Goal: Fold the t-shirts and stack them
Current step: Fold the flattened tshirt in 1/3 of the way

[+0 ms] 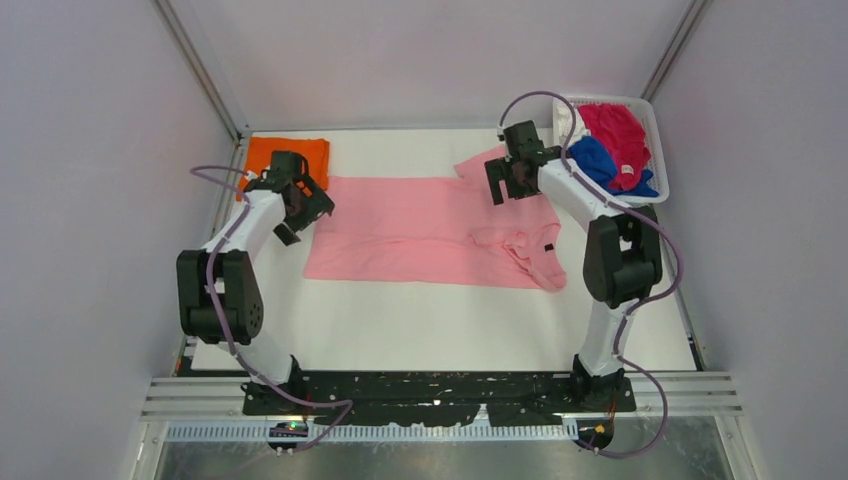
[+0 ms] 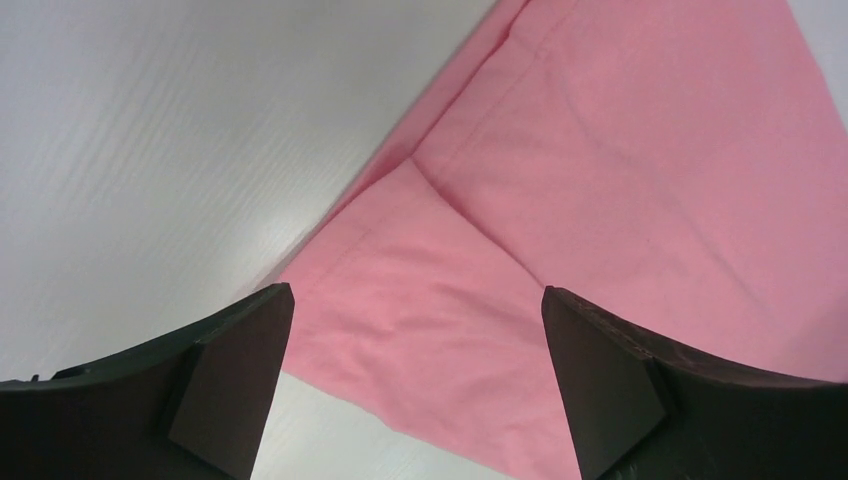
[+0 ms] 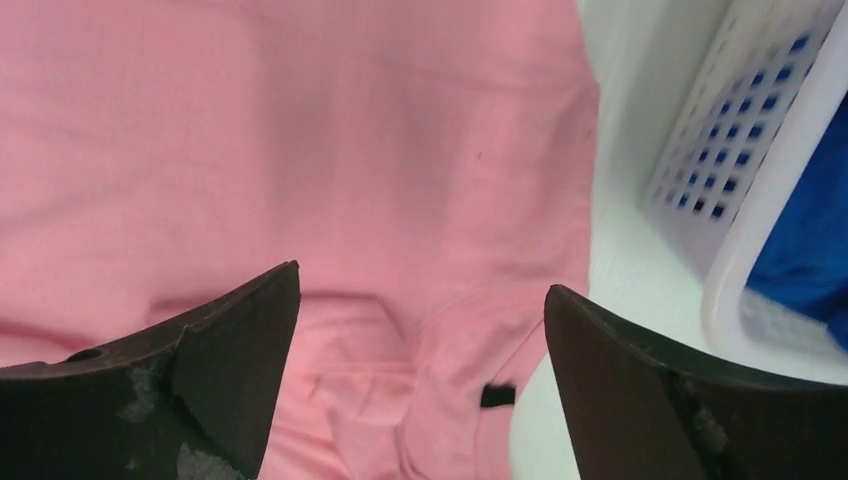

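Left gripper (image 2: 415, 300) and right gripper (image 3: 420, 290) hover released above the pink t-shirt (image 1: 410, 225); pinch opposite edges simultaneously, folding evenly.

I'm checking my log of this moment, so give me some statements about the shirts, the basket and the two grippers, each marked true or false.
1. The pink t-shirt lies spread on the table between the two arms. True.
2. The left gripper is clamped on the pink t-shirt. False: its jaws stand open over the shirt's edge, holding nothing.
3. The orange t-shirt lies at the table's far left corner. True.
4. The basket is empty. False: it holds the blue t-shirt, the magenta-red t-shirt and some white cloth.
5. The right gripper is open above the pink t-shirt. True.
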Controlling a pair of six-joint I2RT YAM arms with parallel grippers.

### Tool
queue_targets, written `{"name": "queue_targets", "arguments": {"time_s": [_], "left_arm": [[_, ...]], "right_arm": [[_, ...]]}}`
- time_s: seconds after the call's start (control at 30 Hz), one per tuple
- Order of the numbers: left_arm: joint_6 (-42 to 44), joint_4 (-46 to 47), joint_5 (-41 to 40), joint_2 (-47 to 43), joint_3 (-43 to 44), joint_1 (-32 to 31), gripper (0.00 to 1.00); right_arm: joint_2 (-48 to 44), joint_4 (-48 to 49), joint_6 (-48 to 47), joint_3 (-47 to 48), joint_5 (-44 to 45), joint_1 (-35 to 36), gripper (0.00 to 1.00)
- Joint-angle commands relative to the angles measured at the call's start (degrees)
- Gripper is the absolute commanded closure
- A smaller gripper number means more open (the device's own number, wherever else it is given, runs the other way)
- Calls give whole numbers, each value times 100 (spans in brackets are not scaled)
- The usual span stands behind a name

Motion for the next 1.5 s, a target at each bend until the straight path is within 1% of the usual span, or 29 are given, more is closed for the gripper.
{"name": "queue_targets", "arguments": {"time_s": [0.0,0.03,0.07,0.1,0.13,0.17,0.2,0.23,0.27,0.37,0.43,0.57,0.67,0.83,0.97,1.07,1.17,1.27,1.33,1.47], "left_arm": [[243,407,618,-808,-681,-5,0],[290,538,834,-907,-837,-42,0],[346,670,1102,-1008,-992,-110,0],[423,784,1284,-1090,-1132,-197,0],[452,851,1376,-1167,-1263,-292,0],[487,885,1419,-1224,-1388,-382,0],[506,942,1450,-1270,-1510,-480,0],[494,1003,1491,-1294,-1640,-562,0],[491,1109,1606,-1307,-1765,-644,0],[465,1441,1842,-1207,-2039,-752,0],[454,1440,1824,-1101,-2068,-761,0],[504,1413,1562,-969,-2049,-752,0],[590,1334,1394,-828,-1988,-745,0],[635,1257,1356,-597,-1932,-618,0],[654,1266,1320,-585,-1965,-505,0],[674,1244,1270,-580,-1964,-458,0],[675,1215,1240,-602,-1967,-443,0],[671,1214,1243,-631,-1973,-447,0],[675,1214,1259,-641,-1969,-448,0],[667,1222,1308,-636,-1949,-446,0]], "right_arm": [[-1432,398,581,-1309,-710,24,3],[-1624,691,860,-1563,-1230,21,4],[-2018,981,995,-2088,-1513,29,4],[-2207,1122,1232,-2584,-2022,27,5],[-2527,1364,1317,-2798,-2274,48,5],[-2681,1467,1493,-3225,-2612,63,5],[-2924,1672,1575,-3413,-2705,132,5],[-3016,1731,1674,-3745,-2821,195,5],[-3149,1764,1705,-3876,-2821,270,5],[-3237,1791,1803,-4280,-2699,450,5],[-3176,1893,1851,-4401,-2572,523,5],[-2834,2180,1858,-4363,-2191,533,5],[-2466,2289,1766,-4115,-1566,507,5],[-1563,2177,1818,-3376,-741,24,5],[-1352,2542,1759,-2991,-167,-261,5],[-1271,2553,1669,-2545,-225,-413,5],[-1403,2318,1627,-2390,-368,-441,5],[-1860,2313,1736,-2751,-817,-433,5],[-2159,2340,1896,-3104,-1530,-386,5],[-2443,2672,2267,-3815,-2284,-130,5]]}}
